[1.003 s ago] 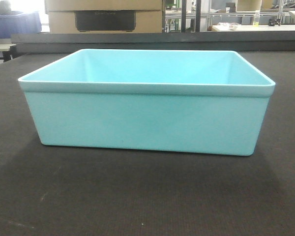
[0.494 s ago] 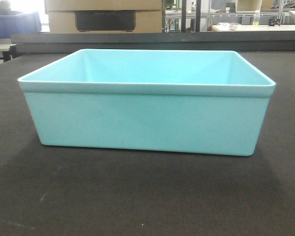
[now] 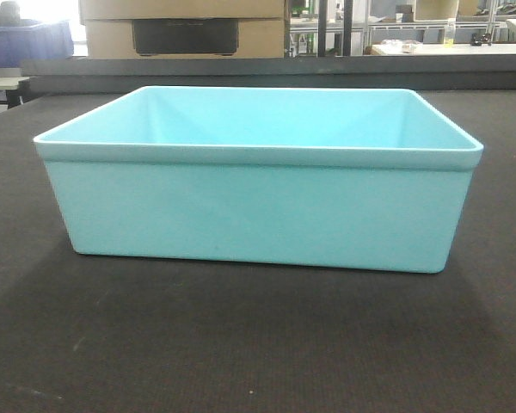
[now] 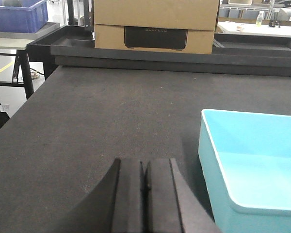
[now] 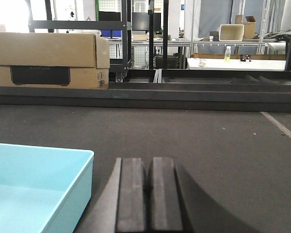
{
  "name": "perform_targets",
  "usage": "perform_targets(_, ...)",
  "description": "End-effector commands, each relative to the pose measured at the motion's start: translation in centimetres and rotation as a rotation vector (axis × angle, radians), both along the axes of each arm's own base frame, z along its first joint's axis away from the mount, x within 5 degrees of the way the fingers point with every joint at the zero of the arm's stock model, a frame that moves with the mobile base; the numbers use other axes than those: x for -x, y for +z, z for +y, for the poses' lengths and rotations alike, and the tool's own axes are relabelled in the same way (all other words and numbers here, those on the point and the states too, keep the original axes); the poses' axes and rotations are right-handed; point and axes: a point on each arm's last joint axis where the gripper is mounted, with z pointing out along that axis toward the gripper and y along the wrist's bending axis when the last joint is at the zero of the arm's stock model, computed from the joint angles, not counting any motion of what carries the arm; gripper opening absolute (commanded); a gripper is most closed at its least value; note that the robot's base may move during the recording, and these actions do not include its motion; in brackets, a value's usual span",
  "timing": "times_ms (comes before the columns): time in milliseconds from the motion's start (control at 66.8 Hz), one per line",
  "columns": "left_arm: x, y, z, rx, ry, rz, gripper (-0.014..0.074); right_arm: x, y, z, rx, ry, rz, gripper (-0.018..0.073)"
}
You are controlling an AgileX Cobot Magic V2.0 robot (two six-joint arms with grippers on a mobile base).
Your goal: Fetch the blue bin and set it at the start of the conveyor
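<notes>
The blue bin point(image 3: 258, 181), a pale turquoise tub, stands upright and empty on the conveyor start point(image 3: 258, 344), a wide dark woven belt. In the left wrist view the bin point(image 4: 254, 165) lies to the right of my left gripper point(image 4: 145, 165), which is shut and empty, apart from the bin. In the right wrist view the bin point(image 5: 34, 184) lies to the left of my right gripper point(image 5: 150, 162), also shut and empty, with a gap to the bin wall. Neither gripper shows in the front view.
A cardboard box point(image 3: 182, 30) with a dark panel stands behind the belt's far rail point(image 3: 267, 73). A dark blue crate point(image 4: 19, 14) sits on a table at far left. White worktables point(image 5: 237, 63) and shelving stand behind the belt.
The front view has shifted very slightly; the bin stays in place on the belt.
</notes>
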Motion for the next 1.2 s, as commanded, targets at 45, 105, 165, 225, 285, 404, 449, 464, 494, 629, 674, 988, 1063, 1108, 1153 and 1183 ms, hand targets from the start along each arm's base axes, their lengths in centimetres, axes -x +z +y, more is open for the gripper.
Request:
perform_targets(45, 0.9, -1.5, 0.1, -0.058, 0.005, -0.049, -0.0111, 0.1, 0.2, 0.0, 0.014, -0.001, -0.025, -0.0162)
perform_targets(105, 1.4, -2.9, 0.0, -0.102, -0.002, -0.088, -0.0111, 0.1, 0.2, 0.0, 0.014, -0.001, -0.025, -0.0162)
perform_targets(165, 1.7, -4.7, 0.1, -0.111, 0.005, -0.113, -0.0111, 0.1, 0.2, 0.0, 0.014, -0.001, -0.025, -0.0162)
perform_targets(225, 2.0, -6.4, 0.1, -0.104, 0.009, -0.144, -0.0111, 0.1, 0.2, 0.0, 0.014, -0.001, -0.025, -0.0162)
perform_targets(285, 2.1, -8.2, 0.1, -0.088, 0.021, -0.142, -0.0111, 0.1, 0.2, 0.0, 0.014, -0.001, -0.025, -0.0162)
perform_targets(404, 1.6, -10.5, 0.3, -0.091, 0.056, -0.120, -0.0111, 0.1, 0.2, 0.0, 0.014, -0.001, -0.025, -0.0162)
perform_targets(449, 1.6, -10.1, 0.4, -0.082, 0.069, -0.161, -0.0111, 0.1, 0.2, 0.0, 0.014, -0.001, -0.025, -0.0162)
perform_targets(464, 1.6, -10.1, 0.4, -0.075, 0.071, -0.161, -0.0111, 0.1, 0.2, 0.0, 0.014, -0.001, -0.025, -0.0162)
perform_targets(494, 1.6, -10.4, 0.5, -0.071, 0.077, -0.136, -0.0111, 0.1, 0.2, 0.0, 0.014, -0.001, -0.025, -0.0162)
perform_targets(629, 1.6, -10.3, 0.5, -0.071, 0.079, -0.141, -0.0111, 0.1, 0.2, 0.0, 0.014, -0.001, -0.025, -0.0162)
perform_targets(674, 1.6, -10.3, 0.5, -0.071, 0.079, -0.143, -0.0111, 0.1, 0.2, 0.0, 0.014, -0.001, -0.025, -0.0162)
perform_targets(988, 1.6, -10.2, 0.5, -0.071, 0.080, -0.151, -0.0111, 0.1, 0.2, 0.0, 0.014, -0.001, -0.025, -0.0162)
perform_targets(1063, 1.6, -10.2, 0.5, -0.071, 0.080, -0.151, -0.0111, 0.1, 0.2, 0.0, 0.014, -0.001, -0.025, -0.0162)
perform_targets(1108, 1.6, -10.2, 0.5, -0.071, 0.080, -0.151, -0.0111, 0.1, 0.2, 0.0, 0.014, -0.001, -0.025, -0.0162)
perform_targets(1153, 1.6, -10.2, 0.5, -0.071, 0.080, -0.151, -0.0111, 0.1, 0.2, 0.0, 0.014, -0.001, -0.025, -0.0162)
perform_targets(1183, 1.6, -10.2, 0.5, -0.071, 0.080, -0.151, -0.0111, 0.1, 0.2, 0.0, 0.014, -0.001, -0.025, -0.0162)
